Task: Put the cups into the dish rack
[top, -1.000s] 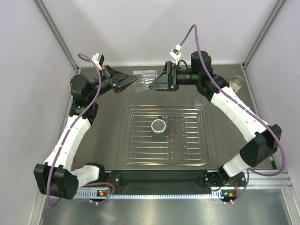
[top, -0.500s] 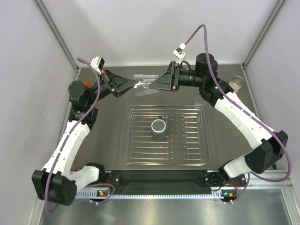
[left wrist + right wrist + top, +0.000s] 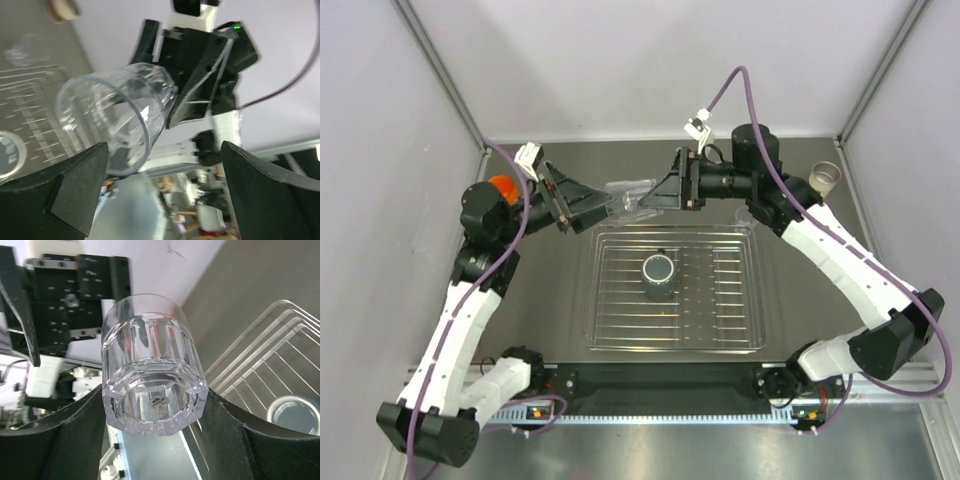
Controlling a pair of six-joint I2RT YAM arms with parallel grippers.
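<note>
Clear cup (image 3: 632, 196): in the air, lying sideways between both tools; lower and nearer the rack's far rim than a second ago.
Right tool (image 3: 644, 199): clamped on the cup's base end.
Left tool (image 3: 615, 204): spread wide, cup mouth near one finger, no grip.
Rack (image 3: 720, 300): one grey cup (image 3: 659, 272) stands inside.
Orange cup (image 3: 502, 186): now uncovered behind the left arm, on the tabletop.
Meaning: the right arm probably carries alone from here, and placing in the rack looks next.

Bright, even overhead light; soft shadows on desk (image 3: 550, 300) (dark, faintly glossy). Left wrist view blurred, background soft. Right wrist view sharper; highlights glint on clear cup (image 3: 152, 370).
</note>
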